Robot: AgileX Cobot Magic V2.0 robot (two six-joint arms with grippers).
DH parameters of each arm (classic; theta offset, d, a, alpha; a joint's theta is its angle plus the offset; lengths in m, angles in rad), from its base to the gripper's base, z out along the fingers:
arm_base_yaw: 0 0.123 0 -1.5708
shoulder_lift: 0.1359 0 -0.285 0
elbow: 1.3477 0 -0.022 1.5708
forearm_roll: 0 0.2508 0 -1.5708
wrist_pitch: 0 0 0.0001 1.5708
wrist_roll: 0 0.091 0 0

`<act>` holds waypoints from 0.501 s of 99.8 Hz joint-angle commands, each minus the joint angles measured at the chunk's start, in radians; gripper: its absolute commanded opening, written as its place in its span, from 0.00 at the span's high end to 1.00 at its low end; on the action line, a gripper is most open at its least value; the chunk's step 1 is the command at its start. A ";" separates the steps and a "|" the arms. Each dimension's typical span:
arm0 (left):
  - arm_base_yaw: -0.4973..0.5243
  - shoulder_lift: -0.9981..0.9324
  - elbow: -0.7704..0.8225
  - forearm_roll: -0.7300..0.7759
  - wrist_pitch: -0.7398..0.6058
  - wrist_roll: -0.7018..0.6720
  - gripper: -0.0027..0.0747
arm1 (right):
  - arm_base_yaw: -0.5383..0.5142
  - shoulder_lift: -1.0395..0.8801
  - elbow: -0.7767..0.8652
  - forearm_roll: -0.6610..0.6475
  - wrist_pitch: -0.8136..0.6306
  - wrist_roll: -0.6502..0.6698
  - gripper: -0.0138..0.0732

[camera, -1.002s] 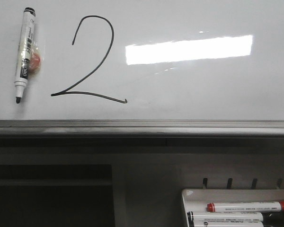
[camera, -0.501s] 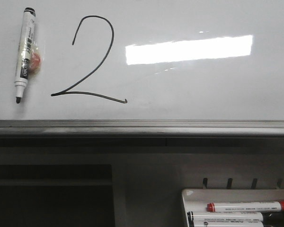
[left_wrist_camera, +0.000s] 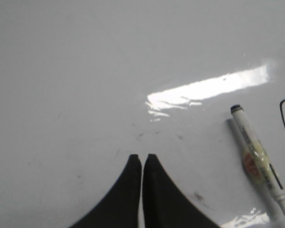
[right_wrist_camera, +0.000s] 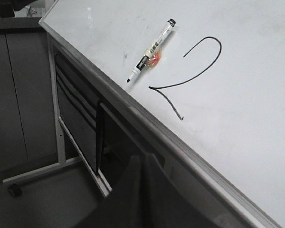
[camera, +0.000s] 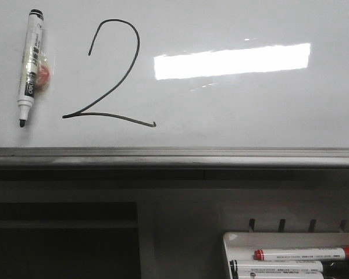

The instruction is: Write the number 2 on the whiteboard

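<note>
A black hand-drawn number 2 (camera: 107,75) stands on the whiteboard (camera: 250,110), also visible in the right wrist view (right_wrist_camera: 194,71). A black-capped marker (camera: 30,64) lies on the board just left of the numeral, tip down; it shows in the left wrist view (left_wrist_camera: 259,159) and the right wrist view (right_wrist_camera: 151,50). My left gripper (left_wrist_camera: 142,156) is shut and empty over bare board, left of the marker. My right gripper (right_wrist_camera: 142,159) is shut and empty, off the board beside its grey rail (right_wrist_camera: 171,137). Neither gripper shows in the front view.
The grey rail (camera: 174,156) runs along the board's lower edge. A white tray (camera: 232,239) at the lower right holds a red marker (camera: 305,254) and other markers. Dark cabinet panels (right_wrist_camera: 80,118) and a stand frame sit under the board.
</note>
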 commanded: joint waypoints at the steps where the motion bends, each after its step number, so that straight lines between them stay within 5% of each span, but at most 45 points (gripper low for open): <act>1: -0.002 0.007 -0.033 -0.033 -0.025 0.017 0.99 | -0.005 0.006 -0.024 -0.013 -0.080 -0.002 0.92; 31: 0.069 -0.034 0.107 -0.193 -0.233 0.017 0.99 | -0.005 0.006 -0.024 -0.013 -0.080 -0.002 0.92; 50: 0.142 -0.105 0.170 -0.241 -0.139 0.029 0.99 | -0.005 0.006 -0.024 -0.013 -0.080 -0.002 0.92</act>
